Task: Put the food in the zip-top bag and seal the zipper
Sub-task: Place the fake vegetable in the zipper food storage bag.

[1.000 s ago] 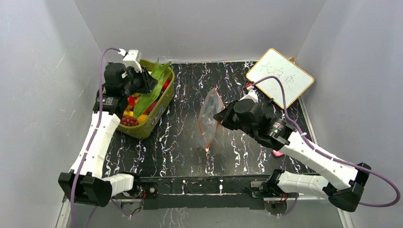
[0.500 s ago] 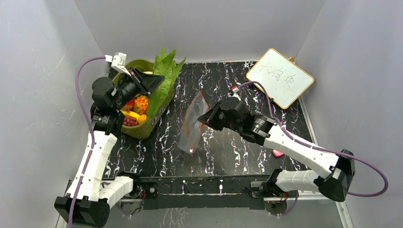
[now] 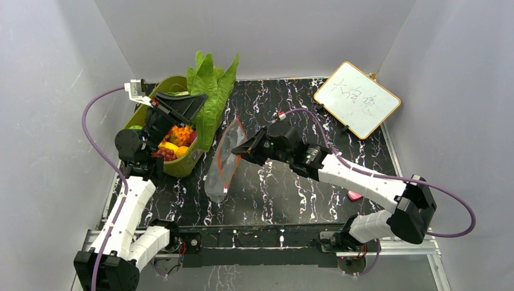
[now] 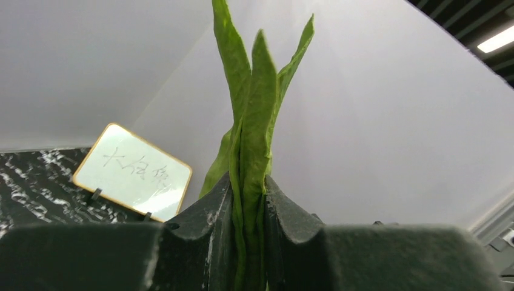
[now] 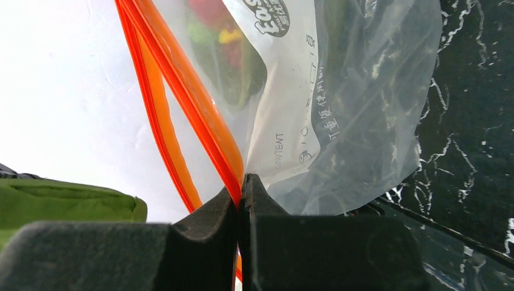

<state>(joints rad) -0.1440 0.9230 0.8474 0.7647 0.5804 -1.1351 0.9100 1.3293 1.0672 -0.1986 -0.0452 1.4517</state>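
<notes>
Green plastic, the long green leaf stands upright, clamped in my left claw above the olive tub at the upper left of the top view, where the other toy food lies. My right claw is pinched together on the zip-top bag at its orange zipper. The bag droops mid-frame over the marbled tabletop.

Tabletop: black, marble-patterned with white veining.
Back wall, left wall, right wall: plain pale grey panels enclosing the table on three sides.
Whiteboard: wood-framed, handwritten marks, at the far right corner.
Mounting bar: dark, along the near edge.
Ceiling light: bright strip overhead.
</notes>
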